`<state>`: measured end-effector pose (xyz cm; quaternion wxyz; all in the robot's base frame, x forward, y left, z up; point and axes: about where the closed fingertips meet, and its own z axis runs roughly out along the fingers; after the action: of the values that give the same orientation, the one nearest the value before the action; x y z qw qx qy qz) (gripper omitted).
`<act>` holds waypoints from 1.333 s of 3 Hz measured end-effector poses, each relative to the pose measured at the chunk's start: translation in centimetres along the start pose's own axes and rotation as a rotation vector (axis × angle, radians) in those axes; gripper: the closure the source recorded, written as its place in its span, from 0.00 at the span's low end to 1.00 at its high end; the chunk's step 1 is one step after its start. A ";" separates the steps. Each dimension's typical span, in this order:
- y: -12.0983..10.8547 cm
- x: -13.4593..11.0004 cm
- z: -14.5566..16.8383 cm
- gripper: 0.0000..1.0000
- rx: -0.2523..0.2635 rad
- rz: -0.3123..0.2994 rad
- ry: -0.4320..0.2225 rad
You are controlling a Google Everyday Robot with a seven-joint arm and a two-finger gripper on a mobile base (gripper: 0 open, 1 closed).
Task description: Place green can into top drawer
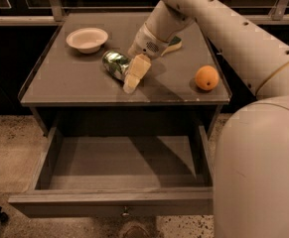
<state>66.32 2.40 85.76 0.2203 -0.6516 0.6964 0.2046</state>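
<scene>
The green can [113,62] lies on its side on the table top [59,86], left of centre. My gripper [133,76] points down at the can's right end, touching or just in front of it and hiding that end. The top drawer [114,201] is pulled open below the table, with its knob [126,212] at the front centre, and nothing shows inside it.
A white bowl [87,38] sits at the table's back left. An orange [206,77] sits near the right front edge. A green-topped sponge [173,44] lies behind my wrist. My arm [233,38] crosses from the right, and its large body fills the lower right.
</scene>
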 end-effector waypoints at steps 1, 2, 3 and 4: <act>-0.2 -1.4 1.9 0.00 -0.014 -0.016 0.011; -1.1 -3.5 2.2 0.00 0.049 -0.029 0.045; -2.9 -4.7 1.2 0.00 0.153 -0.013 0.072; -3.1 -4.7 1.2 0.00 0.160 -0.011 0.074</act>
<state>69.71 6.73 87.47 0.2469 -0.6429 0.7146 0.1230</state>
